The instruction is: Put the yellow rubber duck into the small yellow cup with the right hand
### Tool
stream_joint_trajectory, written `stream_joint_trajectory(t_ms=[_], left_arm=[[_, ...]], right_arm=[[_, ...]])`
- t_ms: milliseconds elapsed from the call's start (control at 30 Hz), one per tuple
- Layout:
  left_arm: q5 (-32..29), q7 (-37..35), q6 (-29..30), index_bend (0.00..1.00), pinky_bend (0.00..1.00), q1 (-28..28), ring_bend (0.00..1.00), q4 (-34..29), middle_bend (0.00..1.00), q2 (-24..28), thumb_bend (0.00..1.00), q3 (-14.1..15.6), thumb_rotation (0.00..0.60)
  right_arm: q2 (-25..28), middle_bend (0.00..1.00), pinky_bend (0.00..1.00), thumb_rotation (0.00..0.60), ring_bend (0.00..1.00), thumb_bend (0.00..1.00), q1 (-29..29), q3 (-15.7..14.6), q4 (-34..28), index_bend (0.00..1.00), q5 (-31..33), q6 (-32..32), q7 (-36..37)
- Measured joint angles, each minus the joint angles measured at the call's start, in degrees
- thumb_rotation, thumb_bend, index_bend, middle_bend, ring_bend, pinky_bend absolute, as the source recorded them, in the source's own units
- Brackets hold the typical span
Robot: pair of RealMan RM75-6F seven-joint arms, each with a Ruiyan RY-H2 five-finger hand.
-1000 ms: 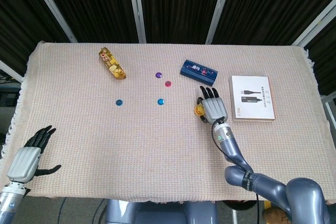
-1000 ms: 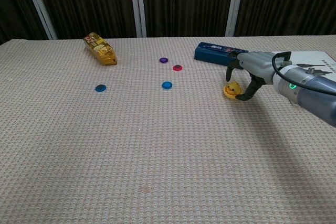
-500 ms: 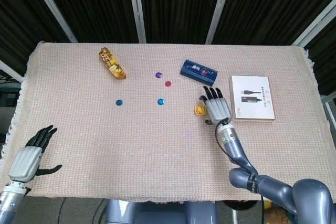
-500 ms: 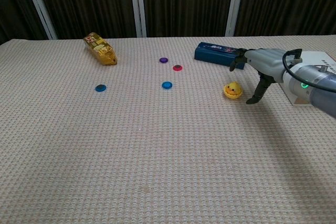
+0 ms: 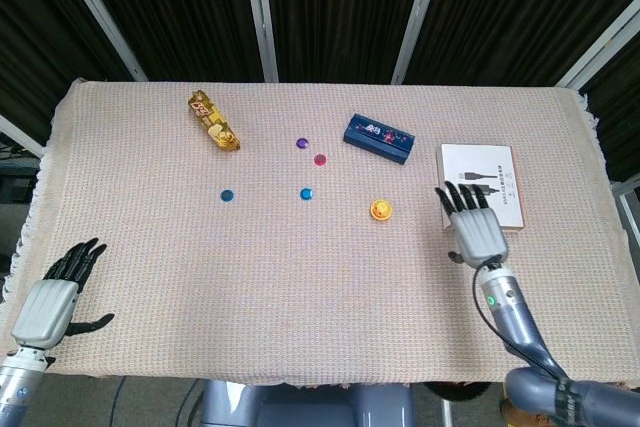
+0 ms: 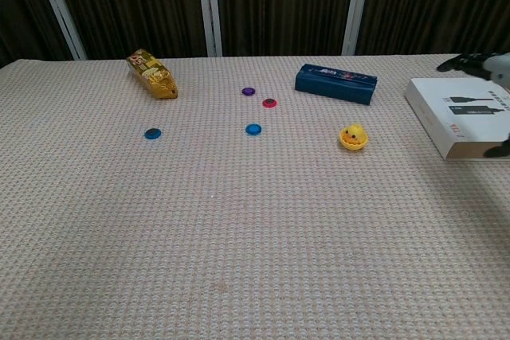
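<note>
Sitting in the small yellow cup (image 6: 353, 140), the yellow rubber duck (image 6: 354, 132) needs no more help; the right hand (image 5: 474, 230), fingers apart, should move off gently.

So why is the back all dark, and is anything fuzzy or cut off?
Head view: dark curtains hang behind the evenly lit table; everything looks sharp. Chest view: the yellow rubber duck casts only a faint shadow, and the right hand is cut off at the picture's right edge.
</note>
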Motion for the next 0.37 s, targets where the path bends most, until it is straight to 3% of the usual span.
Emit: stream_joint_trajectory(t_ms=[167, 367], left_arm=[[-0.6, 2.2, 0.7, 0.0, 0.17, 0.6, 0.0, -0.2, 0.0, 0.0, 0.0, -0.1, 0.6], [-1.3, 3.0, 1.1, 0.0, 0.17, 1.2, 0.0, -0.4, 0.0, 0.0, 0.0, 0.0, 0.6]], right_arm=[[8.3, 0.0, 0.0, 0.6, 0.0, 0.0, -7.6, -4.1, -7.3, 0.0, -4.0, 7.9, 2.2], [11.4, 0.0, 0.0, 0.6, 0.0, 0.0, -13.9, -7.4, -9.6, 0.0, -9.6, 14.1, 8.6]])
